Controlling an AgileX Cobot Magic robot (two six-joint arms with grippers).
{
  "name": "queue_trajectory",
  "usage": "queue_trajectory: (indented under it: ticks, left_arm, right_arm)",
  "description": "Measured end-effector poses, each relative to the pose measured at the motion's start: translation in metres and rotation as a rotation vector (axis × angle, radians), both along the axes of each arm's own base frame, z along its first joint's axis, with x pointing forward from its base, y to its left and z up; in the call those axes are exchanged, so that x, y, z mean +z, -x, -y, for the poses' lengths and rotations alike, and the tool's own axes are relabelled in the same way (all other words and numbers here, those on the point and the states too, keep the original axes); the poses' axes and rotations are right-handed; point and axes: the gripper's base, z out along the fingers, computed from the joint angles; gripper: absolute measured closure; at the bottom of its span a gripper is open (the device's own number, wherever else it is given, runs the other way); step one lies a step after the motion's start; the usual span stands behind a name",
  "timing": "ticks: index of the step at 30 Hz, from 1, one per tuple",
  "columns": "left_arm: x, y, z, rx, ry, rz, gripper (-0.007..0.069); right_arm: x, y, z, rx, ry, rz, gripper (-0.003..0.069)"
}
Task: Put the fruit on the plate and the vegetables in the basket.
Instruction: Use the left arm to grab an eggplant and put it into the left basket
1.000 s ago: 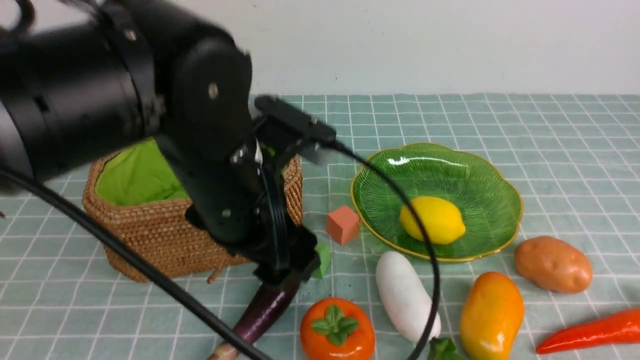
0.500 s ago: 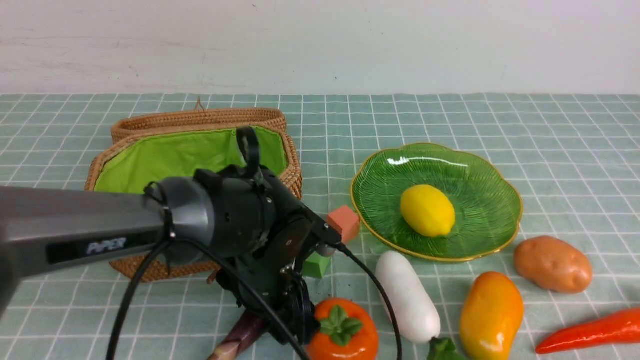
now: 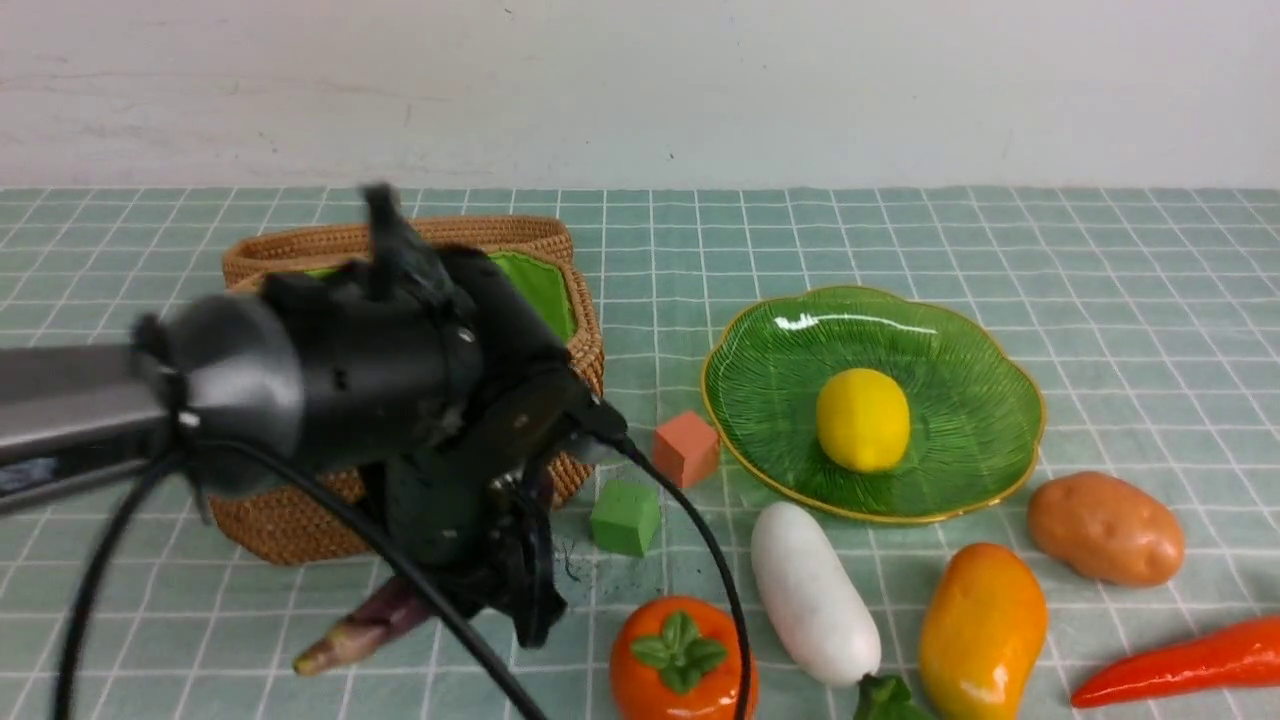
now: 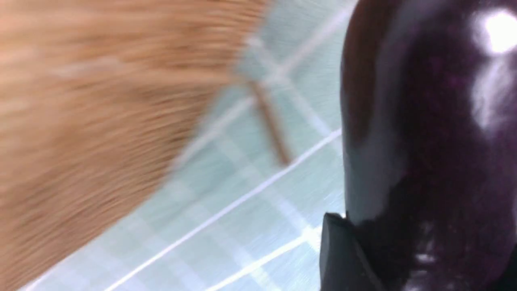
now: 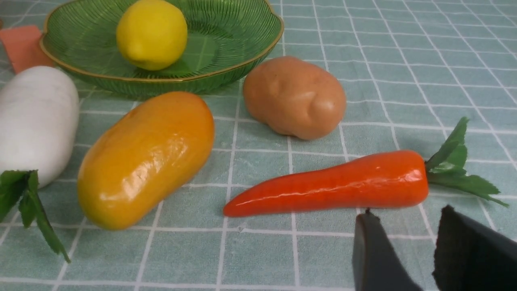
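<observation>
yellow lemon [image 3: 862, 418] is lying in green leaf-shaped glass plate [image 3: 960, 340] | purple eggplant [image 3: 370, 620] is tilting by brown wicker basket [image 3: 260, 525] | orange persimmon [image 3: 680, 660], yellow-orange mango [image 3: 982, 625], white radish [image 3: 812, 595], brown potato [image 3: 1105, 528], red chili [image 3: 1180, 665] are lying outside both

I count 3 fruit: lemon [image 3: 862, 418], persimmon [image 3: 680, 662], mango [image 3: 980, 630] | 4 vegetables: eggplant [image 3: 372, 624], radish [image 3: 812, 590], potato [image 3: 1105, 528], chili [image 3: 1190, 662] | salmon cube [image 3: 686, 448] 1 | green cube [image 3: 626, 517] 1 | plate [image 3: 960, 340] 1 | basket [image 3: 270, 535] 1

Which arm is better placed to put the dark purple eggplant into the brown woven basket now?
Left. The left tool grips the dark purple eggplant, just beside the brown woven basket. The right tool stands open by the long red chili, on the far side from the basket.
</observation>
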Motion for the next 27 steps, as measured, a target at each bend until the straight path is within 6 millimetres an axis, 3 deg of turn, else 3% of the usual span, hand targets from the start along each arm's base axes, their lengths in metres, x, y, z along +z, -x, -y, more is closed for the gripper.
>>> queue_trajectory:
  ticks: [1, 2, 5, 6, 10, 13, 15, 17, 19, 23, 27]
  left_arm:
    - [0.022, 0.004, -0.005, 0.003, 0.020, 0.050, 0.0277]
    - [0.029, 0.005, -0.007, 0.003, 0.026, 0.069, 0.0277]
    - [0.076, 0.009, -0.020, -0.006, 0.046, 0.223, 0.0277]
    - [0.100, 0.005, -0.032, -0.008, 0.042, 0.307, 0.0277]
    - [0.129, -0.024, -0.068, 0.026, -0.003, 0.388, 0.0277]
    - [0.127, -0.050, -0.087, 0.050, 0.003, 0.392, 0.0277]
    - [0.112, -0.077, -0.097, 0.037, 0.018, 0.386, 0.0277]
    - [0.097, -0.092, -0.096, 0.010, 0.020, 0.375, 0.0277]
    - [0.070, -0.111, -0.087, -0.034, 0.037, 0.347, 0.0277]
    - [0.034, -0.128, -0.076, -0.041, 0.062, 0.294, 0.0277]
    - [0.020, -0.133, -0.074, -0.014, 0.075, 0.258, 0.0235]
  right_arm:
    - [0.000, 0.000, 0.000, 0.000, 0.000, 0.000, 0.0418]
    - [0.000, 0.000, 0.000, 0.000, 0.000, 0.000, 0.0418]
    - [0.000, 0.000, 0.000, 0.000, 0.000, 0.000, 0.0418]
    - [0.000, 0.000, 0.000, 0.000, 0.000, 0.000, 0.0418]
    - [0.000, 0.000, 0.000, 0.000, 0.000, 0.000, 0.0418]
    - [0.000, 0.000, 0.000, 0.000, 0.000, 0.000, 0.0418]
    - [0.000, 0.000, 0.000, 0.000, 0.000, 0.000, 0.0418]
    - [0.000, 0.000, 0.000, 0.000, 0.000, 0.000, 0.0418]
    - [0.000, 0.000, 0.000, 0.000, 0.000, 0.000, 0.0418]
    - [0.000, 0.000, 0.000, 0.000, 0.000, 0.000, 0.0418]
    - [0.000, 0.000, 0.000, 0.000, 0.000, 0.000, 0.0418]
